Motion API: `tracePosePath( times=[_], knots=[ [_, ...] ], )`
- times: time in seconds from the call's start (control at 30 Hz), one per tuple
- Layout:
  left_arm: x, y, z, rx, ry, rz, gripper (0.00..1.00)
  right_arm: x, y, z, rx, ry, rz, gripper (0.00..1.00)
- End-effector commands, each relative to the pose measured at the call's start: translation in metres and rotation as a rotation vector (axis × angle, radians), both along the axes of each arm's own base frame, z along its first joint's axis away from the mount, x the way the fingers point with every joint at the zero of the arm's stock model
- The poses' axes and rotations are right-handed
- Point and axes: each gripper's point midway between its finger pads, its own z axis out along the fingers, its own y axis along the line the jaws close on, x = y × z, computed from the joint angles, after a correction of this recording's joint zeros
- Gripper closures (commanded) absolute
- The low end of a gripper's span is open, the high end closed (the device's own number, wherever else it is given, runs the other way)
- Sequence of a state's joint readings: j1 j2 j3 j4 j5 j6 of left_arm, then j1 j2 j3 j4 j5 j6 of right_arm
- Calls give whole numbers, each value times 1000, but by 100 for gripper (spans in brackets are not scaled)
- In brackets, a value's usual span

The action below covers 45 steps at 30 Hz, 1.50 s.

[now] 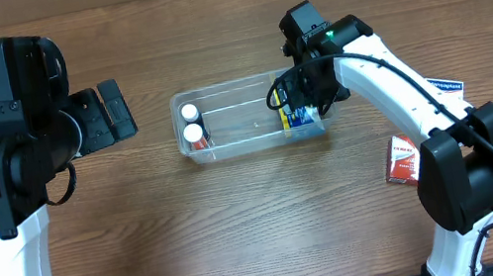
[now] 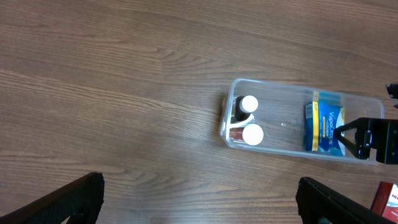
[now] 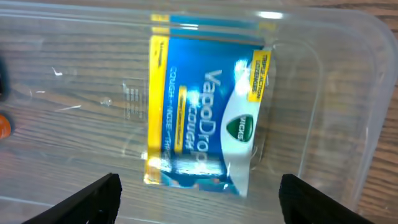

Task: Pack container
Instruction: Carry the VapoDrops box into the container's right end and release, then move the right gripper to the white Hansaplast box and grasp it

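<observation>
Right tool (image 3: 199, 190) fingers (image 3: 93, 199) fill the bottom corners of the right wrist view. They are spread wide and grip nothing. A blue VapoDrops bag (image 3: 199, 106) lies straight below the gap. It rests on the floor of the container (image 3: 336, 93), and neither finger touches it. Probably the tool is just above rim level, but height is hard to read from here.

In the overhead view, the right tool (image 1: 305, 98) hangs over the right end of the container (image 1: 228, 86). The container sits mid-bench with its long axis left-right. The bag (image 1: 302, 119) lies across the right end, with its own long axis across the tub's. Two white-capped bottles (image 1: 193, 127) stand upright at the left end. The middle stretch between them is bare.

The left tool (image 1: 111, 110) is also open and empty, and sits off the container's left end, well apart from it. Its wrist view looks at the tub (image 2: 273, 84) from a distance.

Key relation: a red box (image 1: 401, 158) lies on the bench (image 1: 242, 229), outside the tub, close to the right arm's base. It is on the right tool's side and behind it, far from the left tool. So the right arm is the nearer one for that item. Judged next: lift clear, swing back to the box, then drop it in the bare middle.
</observation>
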State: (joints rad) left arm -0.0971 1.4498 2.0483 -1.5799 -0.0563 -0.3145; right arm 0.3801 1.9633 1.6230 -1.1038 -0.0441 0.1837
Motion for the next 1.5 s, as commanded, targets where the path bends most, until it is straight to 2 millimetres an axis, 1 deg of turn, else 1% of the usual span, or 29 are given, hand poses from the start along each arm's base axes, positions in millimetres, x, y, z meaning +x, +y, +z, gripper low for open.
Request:
tracePosePath(
  times=[0.0, 0.07, 0.1, 0.17, 0.23, 0.27, 0.3, 0.33, 0.37, 0.4, 0.43, 0.47, 0.53, 0.57, 0.6, 0.63, 0.7, 0.73, 0.77, 0.8, 0.87, 0.93, 1.03, 1.13, 1.23, 1.47],
  knots=[
    [0, 2, -3, 5, 10, -2, 0, 0, -2, 0, -9, 0, -5, 16],
    [-1, 2, -3, 7, 12, -4, 0, 2, -1, 7, -3, -16, -5, 16],
    [-1, 2, -3, 10, 13, -8, 0, 4, -1, 16, 2, -35, -5, 15],
    [-1, 2, -3, 9, 13, -8, 0, 12, -6, 50, -12, -120, -17, 14],
    [-1, 2, -3, 9, 13, -8, 0, 20, -18, 100, -37, -234, -49, 12],
    [-1, 2, -3, 10, 13, -8, 0, 22, -28, 124, -53, -291, -94, 10],
    [-1, 2, -3, 10, 13, -8, 0, 24, -44, 154, -68, -362, -159, 8],
    [-1, 2, -3, 10, 12, -8, 0, 24, -68, 188, -65, -440, -245, 3],
    [-1, 2, -3, 10, 12, -8, 0, 21, -89, 206, -58, -479, -314, 0],
    [-1, 2, -3, 10, 12, -8, 0, 18, -108, 215, -59, -496, -366, 0],
    [-1, 2, -3, 10, 13, -8, 0, 15, -129, 219, -62, -496, -434, 0],
    [-1, 2, -3, 10, 12, -8, 0, 9, -156, 218, -67, -475, -527, 0],
    [-1, 2, -3, 10, 13, -8, 0, 1, -188, 210, -76, -424, -619, 0],
    [-1, 2, -3, 10, 12, -8, 0, -2, -204, 202, -76, -390, -655, 0],
    [-1, 2, -3, 10, 12, -8, 0, -5, -222, 190, -77, -348, -691, 0],
    [-1, 2, -3, 10, 12, -8, 0, -7, -234, 180, -79, -319, -702, 0],
    [-1, 1, -3, 9, 12, -8, 0, -10, -254, 151, -87, -247, -673, 0],
    [-1, 2, -3, 10, 11, -8, 0, -12, -262, 135, -96, -206, -653, 0],
    [-1, 2, -3, 10, 11, -8, 0, -14, -266, 125, -105, -178, -643, 0],
    [-1, 2, -3, 10, 11, -8, 0, -17, -269, 112, -116, -140, -623, 0],
    [-1, 1, -3, 9, 12, -8, 0, -23, -272, 78, -136, -49, -559, 0],
    [-1, 2, -3, 9, 12, -8, 0, -26, -274, 55, -141, 7, -544, 0],
    [-1, 2, -3, 9, 12, -8, 0, -25, -274, 24, -144, 49, -537, 0],
    [-1, 2, -3, 9, 12, -8, 0, -24, -275, 3, -145, 60, -522, 0],
    [-1, 1, -3, 9, 13, -8, 0, -23, -275, -13, -151, 49, -488, 0],
    [-1, 1, -3, 9, 13, -8, 0, -32, -273, -51, -152, 48, -479, 0]
  ],
)
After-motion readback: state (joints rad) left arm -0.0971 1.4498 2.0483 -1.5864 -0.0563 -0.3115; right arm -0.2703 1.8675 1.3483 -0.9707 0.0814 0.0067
